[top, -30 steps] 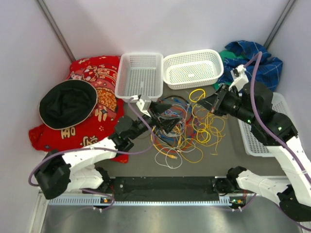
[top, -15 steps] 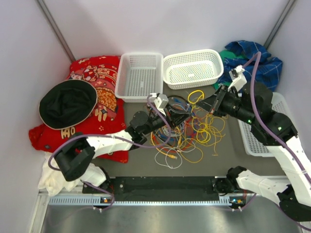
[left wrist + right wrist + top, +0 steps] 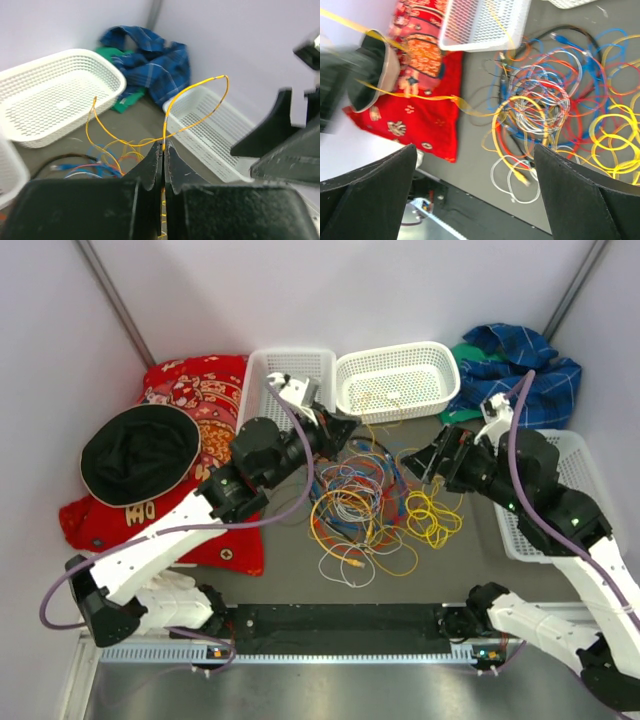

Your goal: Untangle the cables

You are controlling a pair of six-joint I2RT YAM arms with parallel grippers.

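The cables (image 3: 365, 502) lie in a loose multicoloured tangle at the middle of the table, with a bunch of yellow loops (image 3: 432, 512) on its right side. My left gripper (image 3: 343, 430) is raised over the back of the tangle, near the baskets. It (image 3: 164, 144) is shut on a thin yellow cable (image 3: 196, 89), which arcs up from the jaws and trails down to the pile. My right gripper (image 3: 428, 462) hovers over the right side of the tangle. In the right wrist view it (image 3: 475, 147) stands wide open, nothing between its fingers, with the cables (image 3: 547, 97) below.
Two white baskets (image 3: 288, 390) (image 3: 395, 380) stand at the back, and a third (image 3: 520, 530) sits at the right under my right arm. A red patterned cloth (image 3: 195, 390) with a black hat (image 3: 140, 452) lies at the left. A blue plaid cloth (image 3: 515, 355) is at the back right.
My left gripper shut on the yellow cable in the tangle, then lifted it back toward the baskets. My right gripper opened and drew slightly toward me.
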